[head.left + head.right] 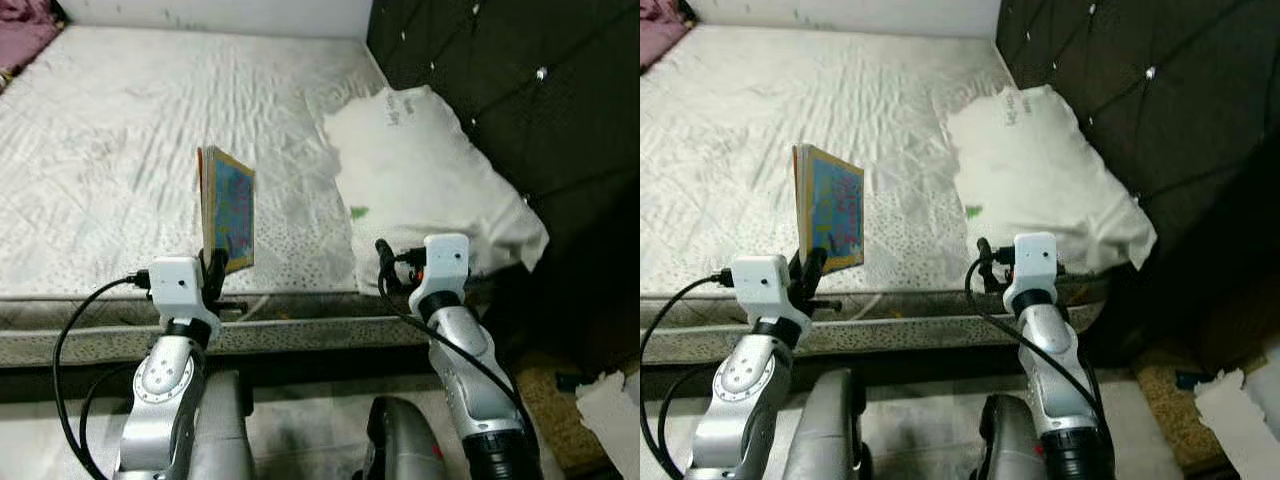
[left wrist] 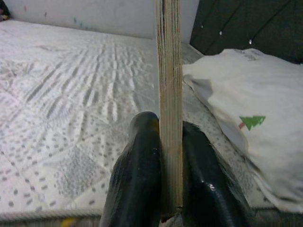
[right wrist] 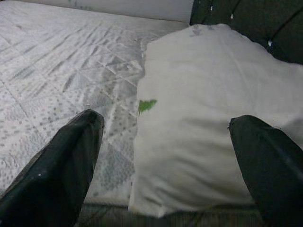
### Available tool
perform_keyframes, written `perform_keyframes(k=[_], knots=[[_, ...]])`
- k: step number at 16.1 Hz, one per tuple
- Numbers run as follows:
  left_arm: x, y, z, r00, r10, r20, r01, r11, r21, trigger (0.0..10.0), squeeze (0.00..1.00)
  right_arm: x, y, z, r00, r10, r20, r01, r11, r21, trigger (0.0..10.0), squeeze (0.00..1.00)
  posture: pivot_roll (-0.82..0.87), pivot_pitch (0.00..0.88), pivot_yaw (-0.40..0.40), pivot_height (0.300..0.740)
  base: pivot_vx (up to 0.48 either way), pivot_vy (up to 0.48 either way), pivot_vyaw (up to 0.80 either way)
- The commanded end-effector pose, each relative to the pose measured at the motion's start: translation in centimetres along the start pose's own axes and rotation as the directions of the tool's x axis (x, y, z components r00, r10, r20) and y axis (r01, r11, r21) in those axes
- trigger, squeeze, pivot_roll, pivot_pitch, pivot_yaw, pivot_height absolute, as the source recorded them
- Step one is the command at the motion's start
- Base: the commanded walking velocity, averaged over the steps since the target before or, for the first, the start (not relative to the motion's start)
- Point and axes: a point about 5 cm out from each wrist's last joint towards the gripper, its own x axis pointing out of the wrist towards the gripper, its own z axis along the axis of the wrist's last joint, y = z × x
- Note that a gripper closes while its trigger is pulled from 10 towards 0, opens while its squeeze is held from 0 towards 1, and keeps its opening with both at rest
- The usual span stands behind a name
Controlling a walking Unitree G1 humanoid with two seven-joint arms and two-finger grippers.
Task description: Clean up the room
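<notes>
The left claw [image 2: 165, 189] was clamped on the lower edge of a thin hardcover picture book with a blue illustrated cover [image 1: 230, 210], its two black fingers [image 2: 137, 175] pressed against either face. The book stood upright above the claw, over the near edge of the bare white quilted mattress [image 1: 110, 150]. The right claw [image 3: 165, 165] was wide open and held nothing; its fingers straddled the view toward a white pillow with a small green tree mark [image 3: 213, 123]. The pillow lay directly ahead of the right claw and to the right of the left claw, against the dark tufted headboard [image 1: 520, 90]. Crumpled white paper [image 1: 610, 405] lay on the floor beyond the right arm.
</notes>
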Motion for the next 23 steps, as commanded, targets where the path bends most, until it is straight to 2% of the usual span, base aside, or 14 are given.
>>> perform_keyframes(k=[1, 12, 17, 21, 23], knots=[[0.3, -0.2, 0.9, 0.999, -0.010, 0.048, 0.010, 1.000, -0.001, 10.0, 0.00, 0.1, -0.3, 0.2, 1.000, -0.007, 0.002, 0.007, 1.000, -0.004, 10.0, 0.00, 0.05, 0.005, -0.063, 0.561, 0.000, 0.000, 0.00], [0.3, -0.4, 1.0, 0.998, -0.026, 0.052, 0.027, 1.000, -0.010, 10.0, 0.00, 0.1, -0.3, 0.1, 1.000, -0.007, -0.003, 0.007, 1.000, -0.006, 10.0, 0.00, 0.05, 0.009, -0.062, 0.561, 0.424, 0.000, 0.00], [0.7, -0.6, 0.7, 1.000, -0.015, 0.028, 0.016, 1.000, -0.024, 10.0, 0.00, 0.1, -0.3, 0.1, 1.000, -0.006, -0.005, 0.006, 1.000, -0.010, 10.0, 0.00, 0.04, 0.007, -0.062, 0.561, 0.061, 0.000, 0.00], [1.7, -0.4, -0.1, 0.998, 0.057, -0.035, -0.061, 0.991, -0.115, 10.0, 0.00, 0.1, -0.3, 0.0, 1.000, -0.002, -0.006, 0.002, 1.000, -0.014, 10.0, 0.00, 0.04, 0.000, -0.065, 0.561, 0.000, 0.000, 0.00], [2.6, -1.0, -1.0, 0.988, 0.088, -0.124, -0.119, 0.955, -0.272, 10.0, 0.00, 0.1, -0.3, 0.0, 1.000, -0.004, -0.006, 0.004, 1.000, -0.019, 10.0, 0.00, 0.04, 0.000, -0.066, 0.561, 0.000, 0.000, 0.00]])
